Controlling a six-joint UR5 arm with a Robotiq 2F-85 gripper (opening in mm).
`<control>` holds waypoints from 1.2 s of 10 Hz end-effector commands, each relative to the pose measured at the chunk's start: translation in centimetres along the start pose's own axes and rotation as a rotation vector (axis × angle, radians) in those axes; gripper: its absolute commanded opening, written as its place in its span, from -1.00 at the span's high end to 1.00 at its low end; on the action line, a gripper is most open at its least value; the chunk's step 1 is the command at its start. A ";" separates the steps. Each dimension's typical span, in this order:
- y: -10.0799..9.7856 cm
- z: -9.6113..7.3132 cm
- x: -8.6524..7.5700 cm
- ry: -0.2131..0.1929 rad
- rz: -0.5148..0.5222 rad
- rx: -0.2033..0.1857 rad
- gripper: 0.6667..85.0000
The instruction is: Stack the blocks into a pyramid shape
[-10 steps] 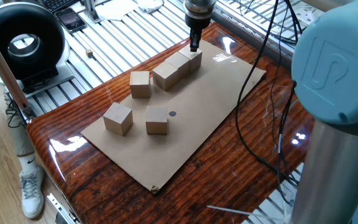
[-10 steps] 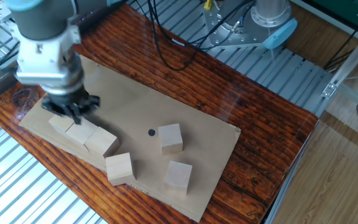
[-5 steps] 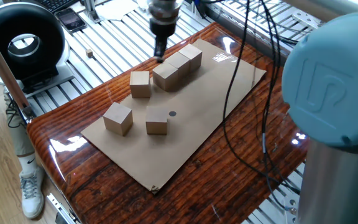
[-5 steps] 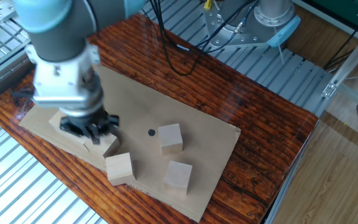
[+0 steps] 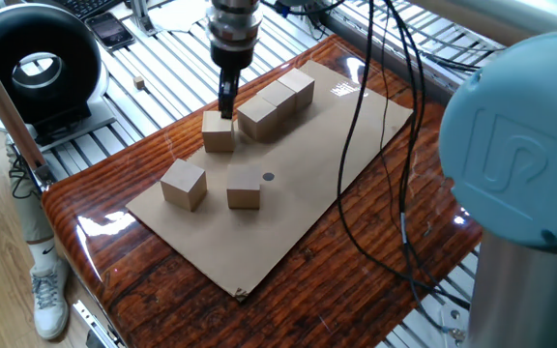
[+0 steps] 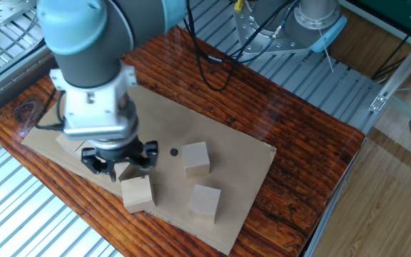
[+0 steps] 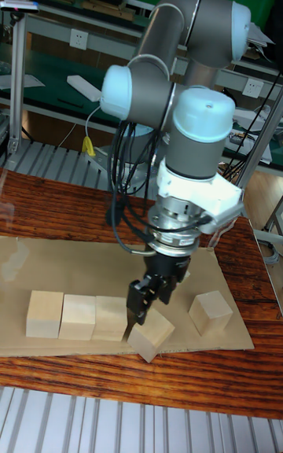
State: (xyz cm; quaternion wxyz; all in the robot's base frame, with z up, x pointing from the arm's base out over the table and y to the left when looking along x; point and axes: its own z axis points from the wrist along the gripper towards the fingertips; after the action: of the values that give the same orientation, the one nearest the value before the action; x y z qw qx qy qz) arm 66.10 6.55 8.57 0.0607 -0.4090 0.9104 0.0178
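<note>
Three tan blocks (image 5: 280, 98) stand in a touching row on the cardboard sheet (image 5: 337, 145), seen also in the tall fixed view as a row (image 7: 79, 317). Three more blocks lie apart: one (image 5: 218, 131) beside the row's near end, one (image 5: 183, 184) and one (image 5: 244, 188) nearer the front. My gripper (image 5: 227, 104) hangs just over the block beside the row, fingers pointing down at its top far edge. In the tall fixed view the gripper (image 7: 145, 303) looks open and holds nothing, right above that skewed block (image 7: 151, 335). No blocks are stacked.
A black dot (image 5: 268, 177) marks the cardboard near the front blocks. A black round fan (image 5: 35, 66) and a tiny wooden cube (image 5: 139, 84) sit on the slatted bench at the left. Cables (image 5: 375, 116) hang from the arm over the sheet's right part.
The gripper has left the far end of the row and moved along it to the left. It now hangs over the lone block beside the row. The blocks have not moved.
</note>
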 end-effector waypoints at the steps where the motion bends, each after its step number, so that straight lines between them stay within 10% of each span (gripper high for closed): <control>1: 1.4 1.3 -2.0 -0.033 -0.057 0.002 -1.00; 6: -0.8 3.6 -2.4 -0.028 -0.086 0.036 -1.00; 12: -0.8 5.0 -1.7 -0.013 -0.073 -0.017 -1.00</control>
State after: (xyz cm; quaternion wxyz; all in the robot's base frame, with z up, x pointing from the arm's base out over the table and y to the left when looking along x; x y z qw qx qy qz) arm 68.45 7.76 4.32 0.0690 -0.4454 0.8926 0.0126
